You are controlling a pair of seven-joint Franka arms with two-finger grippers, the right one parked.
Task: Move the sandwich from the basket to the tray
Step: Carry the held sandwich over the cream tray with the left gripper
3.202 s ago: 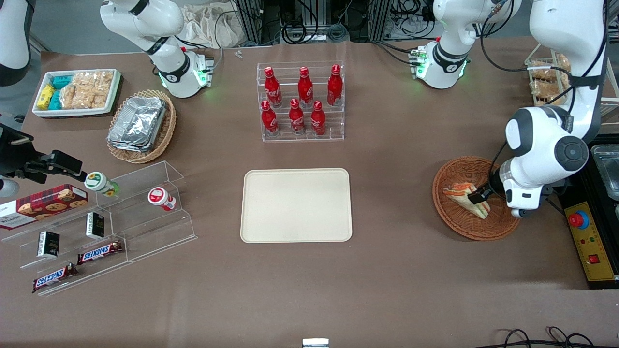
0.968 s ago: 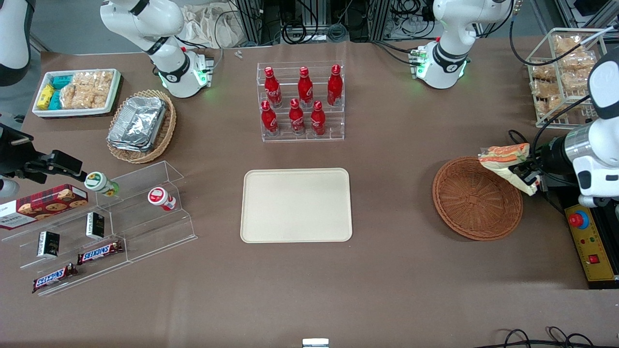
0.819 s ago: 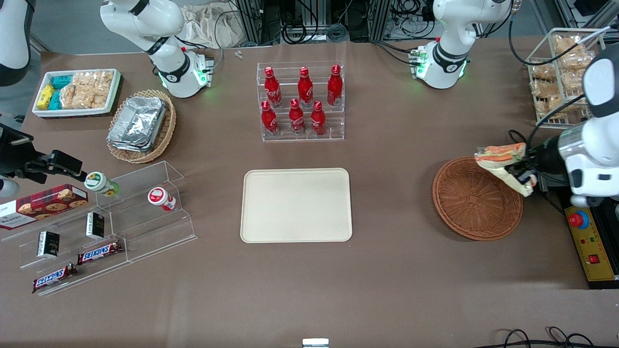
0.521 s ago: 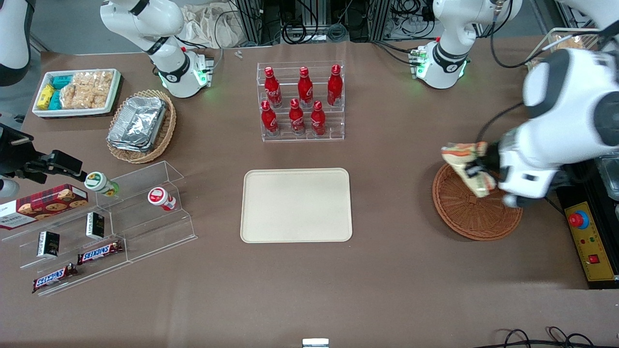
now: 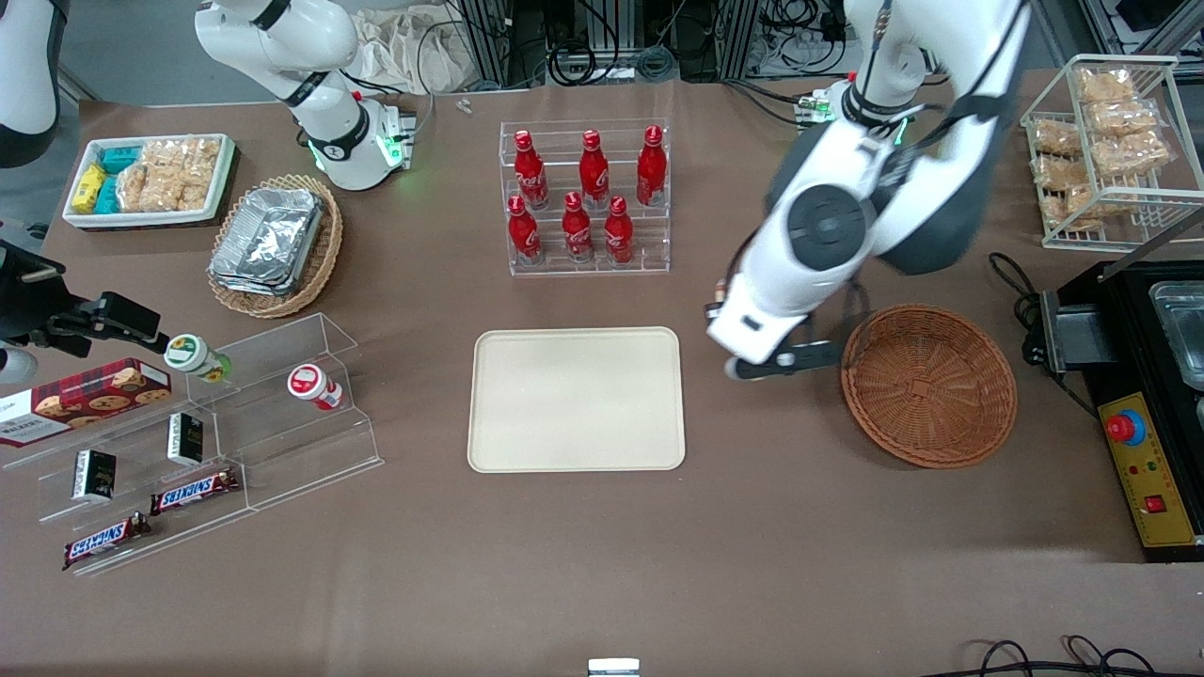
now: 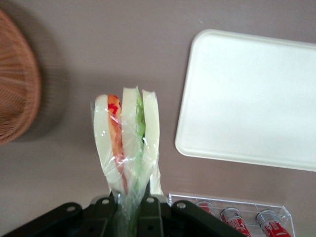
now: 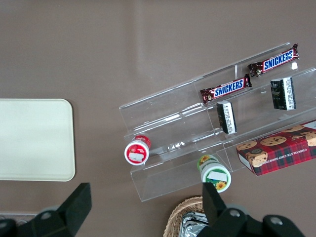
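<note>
My left gripper [image 6: 131, 210] is shut on the plastic-wrapped sandwich [image 6: 127, 143], a white bread wedge with orange, red and green layers, holding it by its narrow end above the bare table. In the front view the arm's hand [image 5: 764, 329] hangs between the round reddish-brown wicker basket [image 5: 928, 384] and the cream tray [image 5: 576, 398] and hides the sandwich. The basket holds nothing. The tray is bare. In the left wrist view the tray [image 6: 247, 98] and the basket's rim [image 6: 15, 84] lie to either side of the sandwich.
A clear rack of red bottles [image 5: 585, 197] stands farther from the front camera than the tray. A clear stepped shelf with snacks [image 5: 188, 432], a tan basket of foil containers [image 5: 275, 244] and a white snack bin [image 5: 150, 179] lie toward the parked arm's end. A wire rack [image 5: 1110, 150] and control box [image 5: 1152, 470] lie at the working arm's end.
The gripper lifted the sandwich out of the basket and carried it sideways past the basket's rim toward the tray. The basket now holds nothing.
</note>
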